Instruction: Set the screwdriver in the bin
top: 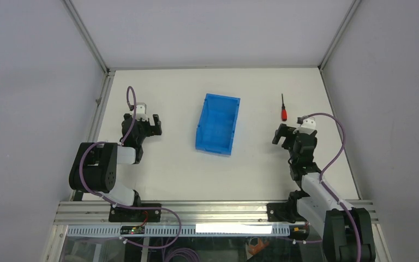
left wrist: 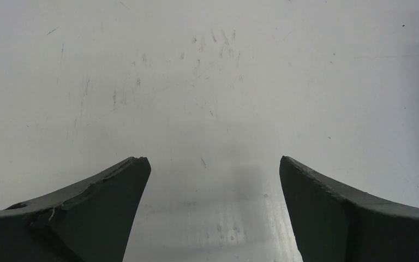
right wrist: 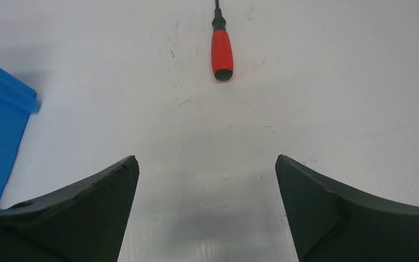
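The screwdriver (top: pixel 283 109), with a short red handle and thin dark shaft, lies on the white table at the right, shaft pointing away. In the right wrist view it (right wrist: pixel 221 52) lies ahead of the jaws, handle end nearest. The blue bin (top: pixel 217 124) stands at the table's middle; its corner (right wrist: pixel 0 125) shows at the left of the right wrist view. My right gripper (top: pixel 287 134) (right wrist: pixel 206 164) is open and empty, just short of the screwdriver. My left gripper (top: pixel 148 123) (left wrist: pixel 214 164) is open and empty over bare table, left of the bin.
Grey enclosure walls and metal frame posts (top: pixel 87 35) bound the table on the left, back and right. An aluminium rail (top: pixel 213 210) with cables runs along the near edge by the arm bases.
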